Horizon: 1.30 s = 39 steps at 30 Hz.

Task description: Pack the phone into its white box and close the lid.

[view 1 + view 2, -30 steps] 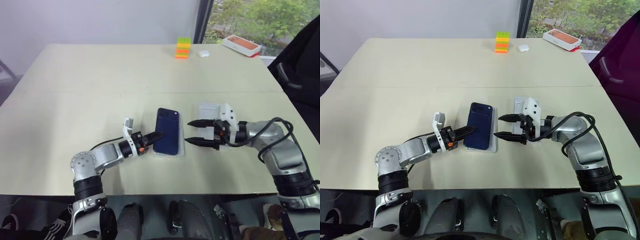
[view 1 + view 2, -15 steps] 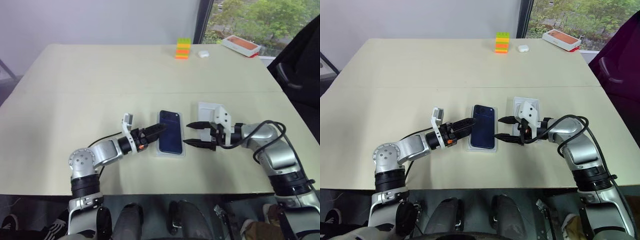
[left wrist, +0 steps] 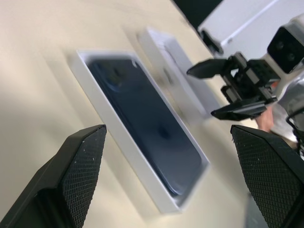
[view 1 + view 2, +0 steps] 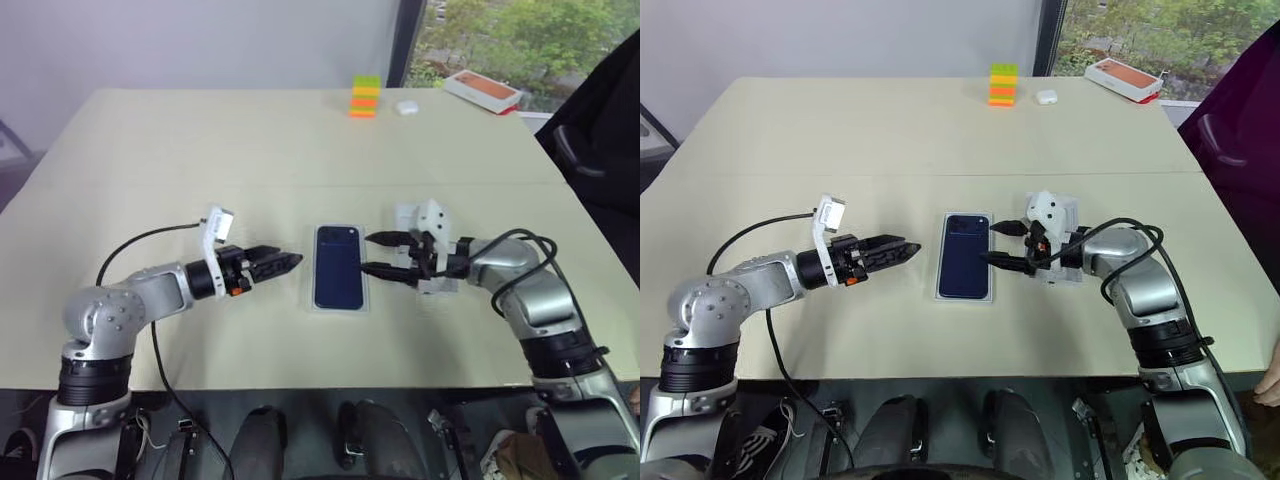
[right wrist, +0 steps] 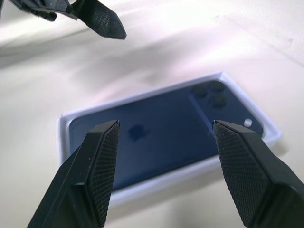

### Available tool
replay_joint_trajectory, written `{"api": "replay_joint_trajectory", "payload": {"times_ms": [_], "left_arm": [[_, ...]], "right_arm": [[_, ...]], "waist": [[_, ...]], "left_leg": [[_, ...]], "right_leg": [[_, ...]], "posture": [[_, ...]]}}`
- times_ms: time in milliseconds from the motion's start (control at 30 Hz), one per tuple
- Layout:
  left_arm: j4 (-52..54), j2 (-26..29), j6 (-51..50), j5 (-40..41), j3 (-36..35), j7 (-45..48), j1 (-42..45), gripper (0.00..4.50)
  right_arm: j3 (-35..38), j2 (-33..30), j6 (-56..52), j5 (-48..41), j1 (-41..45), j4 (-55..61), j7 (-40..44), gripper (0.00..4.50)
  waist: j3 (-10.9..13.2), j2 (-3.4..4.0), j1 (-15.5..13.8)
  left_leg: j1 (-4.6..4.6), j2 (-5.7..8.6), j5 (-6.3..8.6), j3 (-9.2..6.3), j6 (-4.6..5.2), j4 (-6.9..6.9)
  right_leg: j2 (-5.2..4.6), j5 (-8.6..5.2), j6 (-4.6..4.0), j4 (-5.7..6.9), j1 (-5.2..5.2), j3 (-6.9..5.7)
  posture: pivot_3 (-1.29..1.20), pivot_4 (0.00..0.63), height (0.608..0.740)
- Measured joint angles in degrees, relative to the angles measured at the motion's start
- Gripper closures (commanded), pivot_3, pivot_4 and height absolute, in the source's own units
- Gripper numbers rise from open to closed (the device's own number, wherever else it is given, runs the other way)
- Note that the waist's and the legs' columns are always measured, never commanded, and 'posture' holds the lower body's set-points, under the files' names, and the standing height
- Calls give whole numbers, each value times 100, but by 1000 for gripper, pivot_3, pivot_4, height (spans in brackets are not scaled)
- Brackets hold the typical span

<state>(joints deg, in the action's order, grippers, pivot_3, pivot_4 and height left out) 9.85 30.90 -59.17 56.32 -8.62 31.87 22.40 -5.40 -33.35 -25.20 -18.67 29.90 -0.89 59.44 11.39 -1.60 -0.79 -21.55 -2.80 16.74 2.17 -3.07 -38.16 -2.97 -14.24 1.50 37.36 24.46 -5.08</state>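
The dark navy phone (image 4: 338, 265) lies flat, camera cluster at the far end, inside the shallow white box (image 4: 339, 309) at the table's middle. My left gripper (image 4: 288, 262) hovers a short way left of the box, open and empty; in the left wrist view its fingers (image 3: 71, 175) stand wide apart, facing the phone (image 3: 152, 123). My right gripper (image 4: 367, 254) is open at the box's right edge, one finger either side of the phone (image 5: 161, 137) in its wrist view. Under the right hand lies a white cardboard piece (image 4: 408, 214); I cannot tell whether it is the lid.
A stack of coloured bricks (image 4: 365, 97), a small white case (image 4: 405, 107) and an orange-topped box (image 4: 483, 90) stand at the table's far edge. A dark chair (image 4: 600, 130) is at the right. Bare tabletop lies left of the box.
My left gripper has opened, let go of the phone and drawn back to the left. The phone, tilted before, now lies flat in the box. My right gripper has edged towards the box.
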Motion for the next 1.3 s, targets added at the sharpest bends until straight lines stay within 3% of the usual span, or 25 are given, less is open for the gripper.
{"api": "replay_joint_trajectory", "payload": {"times_ms": [133,200,267,367,400,467,1167,1300], "left_arm": [[-306,17,455,-537,212,309,25,94],[-367,-73,496,-641,318,412,53,627],[-539,-303,508,-761,372,393,107,1439],[-705,-522,512,-978,541,291,125,3025],[-742,-577,513,-1028,575,271,127,3546],[-763,-666,513,-1138,614,242,146,4453],[-923,-577,477,-2039,1230,577,306,4453],[-897,-801,444,-2087,1394,658,302,4453]], "right_arm": [[-33,10,139,161,40,-138,-71,1223],[-78,8,162,189,37,-204,-66,1784],[-167,-3,291,387,30,-225,-92,2613],[-325,-84,571,734,22,-343,-189,4190],[-347,-94,629,806,14,-392,-211,4500],[-341,-89,641,830,-4,-410,-220,4500],[-783,-374,1424,1637,-195,-509,-107,4500],[-862,-375,1437,1703,-220,-512,-33,4500]], "waist": [[0,0,9],[0,0,10],[0,0,9],[0,-1,11],[0,0,11],[0,0,17],[-1,0,7],[-1,-1,-5]], "left_leg": [[-9,0,2,2,4,1],[-11,-2,4,5,8,1],[-12,-3,5,6,9,1],[-12,-3,6,6,10,2],[-12,-3,6,6,10,1],[-10,-5,6,6,10,1],[-4,-6,5,7,10,1],[-5,-2,5,9,10,-4]], "right_leg": [[0,0,1,-14,1,0],[-1,-1,3,-17,3,1],[-1,-1,4,-17,4,0],[-1,-1,4,-16,5,0],[-1,-1,4,-15,5,0],[1,0,4,-14,5,0],[2,-1,4,-11,1,1],[-4,-1,5,-13,-3,1]], "posture": [[0,150,740],[0,150,740],[0,150,740],[0,150,740],[0,150,740],[0,150,740],[0,150,740],[0,150,740]]}}
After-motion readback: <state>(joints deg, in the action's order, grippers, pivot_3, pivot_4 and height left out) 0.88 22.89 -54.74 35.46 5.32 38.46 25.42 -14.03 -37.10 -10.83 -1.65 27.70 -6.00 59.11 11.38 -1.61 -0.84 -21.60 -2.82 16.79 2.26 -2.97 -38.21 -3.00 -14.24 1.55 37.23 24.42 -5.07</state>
